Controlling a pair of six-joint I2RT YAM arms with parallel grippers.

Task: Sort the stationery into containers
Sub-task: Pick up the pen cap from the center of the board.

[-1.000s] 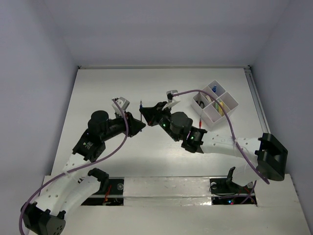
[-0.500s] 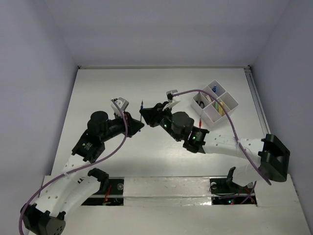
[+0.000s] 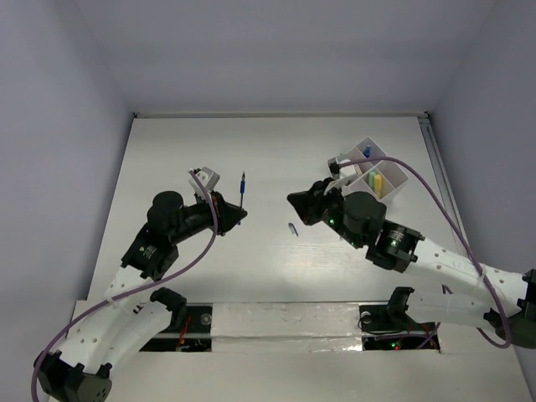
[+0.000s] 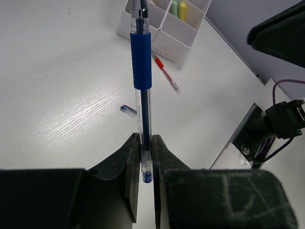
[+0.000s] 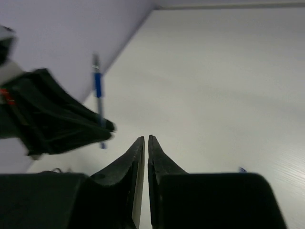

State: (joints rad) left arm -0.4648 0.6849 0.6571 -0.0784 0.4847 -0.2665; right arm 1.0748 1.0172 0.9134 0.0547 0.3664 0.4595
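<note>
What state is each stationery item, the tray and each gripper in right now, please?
left gripper, shut on the blue pen.
blue pen, clamped at one end, sticking straight out of the gripper.
right gripper, shut, holding nothing.
red pen, lying on the table beside the tray.
small blue piece, lying loose on the table.
organizer tray, upright, holding a yellow stick and a green stick.

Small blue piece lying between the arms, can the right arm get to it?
Probably yes: the small blue piece lies uncovered near the right gripper, nothing between them, but its jaws are shut.
</note>
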